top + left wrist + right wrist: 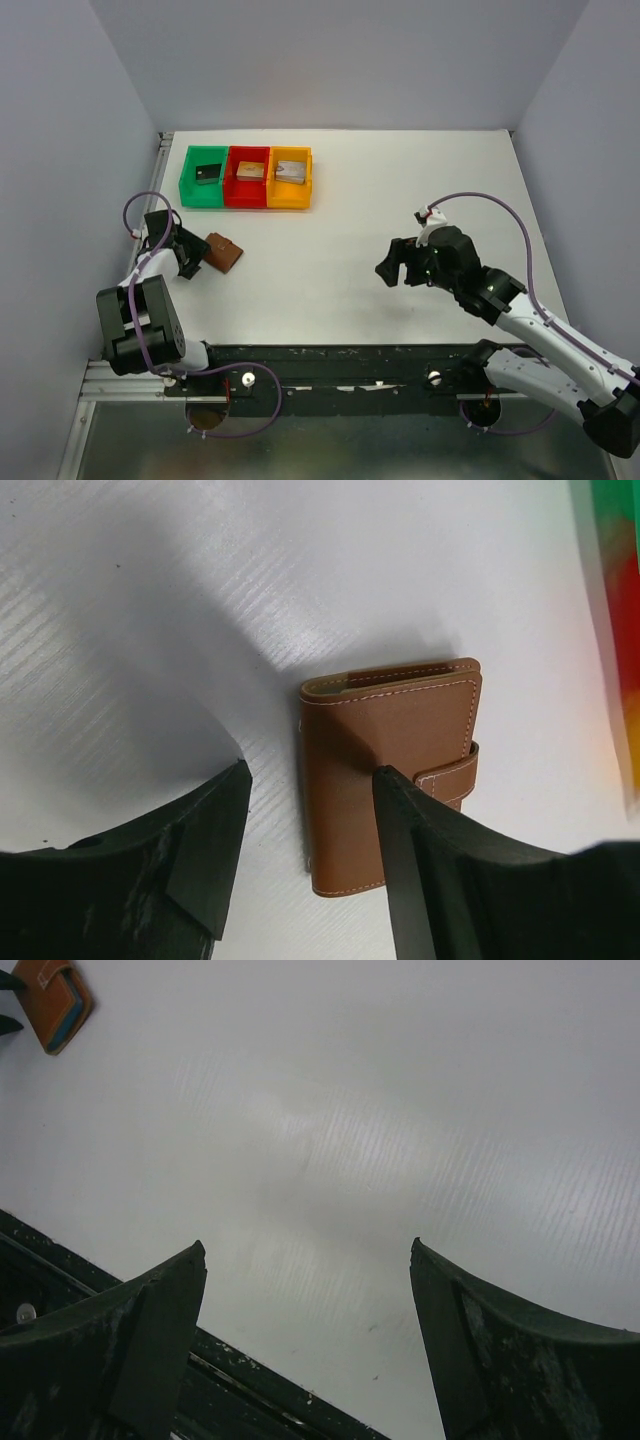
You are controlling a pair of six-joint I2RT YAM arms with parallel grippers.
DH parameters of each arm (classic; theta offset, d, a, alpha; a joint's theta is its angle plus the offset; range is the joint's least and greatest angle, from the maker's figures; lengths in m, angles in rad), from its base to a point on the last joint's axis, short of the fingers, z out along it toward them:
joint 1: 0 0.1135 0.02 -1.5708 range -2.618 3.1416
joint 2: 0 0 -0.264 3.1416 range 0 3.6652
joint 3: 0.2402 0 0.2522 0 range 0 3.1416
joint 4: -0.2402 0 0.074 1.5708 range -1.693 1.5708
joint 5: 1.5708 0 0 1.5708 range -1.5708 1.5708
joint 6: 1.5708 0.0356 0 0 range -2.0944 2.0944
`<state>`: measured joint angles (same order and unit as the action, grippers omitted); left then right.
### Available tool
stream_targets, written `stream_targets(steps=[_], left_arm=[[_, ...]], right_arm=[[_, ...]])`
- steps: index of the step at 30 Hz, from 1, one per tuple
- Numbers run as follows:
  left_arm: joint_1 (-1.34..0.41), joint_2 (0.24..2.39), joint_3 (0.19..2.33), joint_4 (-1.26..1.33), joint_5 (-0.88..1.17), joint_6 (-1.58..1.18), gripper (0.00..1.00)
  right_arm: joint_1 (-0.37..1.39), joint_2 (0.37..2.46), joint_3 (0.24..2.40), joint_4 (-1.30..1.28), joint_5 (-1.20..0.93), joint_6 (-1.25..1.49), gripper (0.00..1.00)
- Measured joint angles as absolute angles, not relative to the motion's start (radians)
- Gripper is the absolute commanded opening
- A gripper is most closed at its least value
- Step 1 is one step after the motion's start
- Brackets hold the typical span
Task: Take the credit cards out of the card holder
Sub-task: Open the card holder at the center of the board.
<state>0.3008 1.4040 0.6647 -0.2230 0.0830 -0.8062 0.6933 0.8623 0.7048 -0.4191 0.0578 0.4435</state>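
The card holder (223, 252) is a closed brown leather wallet lying flat on the white table at the left. In the left wrist view the card holder (385, 780) shows its tab strap (455, 775) fastened across it. My left gripper (310, 780) is open just above it, one finger over the leather, the other over bare table; in the top view my left gripper (192, 258) sits right beside the holder. My right gripper (392, 266) is open and empty over the table's right half; the holder shows far off in its view (55, 1000). No credit cards are visible.
Green (204, 177), red (247, 176) and orange (289, 178) plastic bins stand in a row at the back left, each with a small blocky piece inside. The black rail (350, 362) runs along the table's near edge. Grey walls enclose three sides.
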Motion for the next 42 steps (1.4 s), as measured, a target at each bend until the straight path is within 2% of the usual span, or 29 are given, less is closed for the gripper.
stream_targets(steps=[3, 11, 25, 35, 42], left_arm=[[0.292, 1.424, 0.679, -0.223, 0.083, -0.797, 0.65], [0.238, 1.467, 0.723, -0.234, 0.083, -0.759, 0.55], [0.038, 1.476, 0.732, -0.226, 0.087, -0.688, 0.54], [-0.176, 1.420, 0.663, -0.170, 0.111, -0.666, 0.54], [-0.251, 1.320, 0.646, -0.161, 0.127, -0.682, 0.66]], right_arm=[[0.693, 0.868, 0.705, -0.419, 0.057, 0.443, 0.90], [0.693, 0.868, 0.704, -0.412, 0.058, 0.443, 0.90], [0.693, 0.792, 0.659, -0.412, 0.058, 0.443, 0.90], [0.693, 0.756, 0.623, -0.414, 0.050, 0.445, 0.90], [0.693, 0.761, 0.614, -0.427, 0.035, 0.445, 0.89]])
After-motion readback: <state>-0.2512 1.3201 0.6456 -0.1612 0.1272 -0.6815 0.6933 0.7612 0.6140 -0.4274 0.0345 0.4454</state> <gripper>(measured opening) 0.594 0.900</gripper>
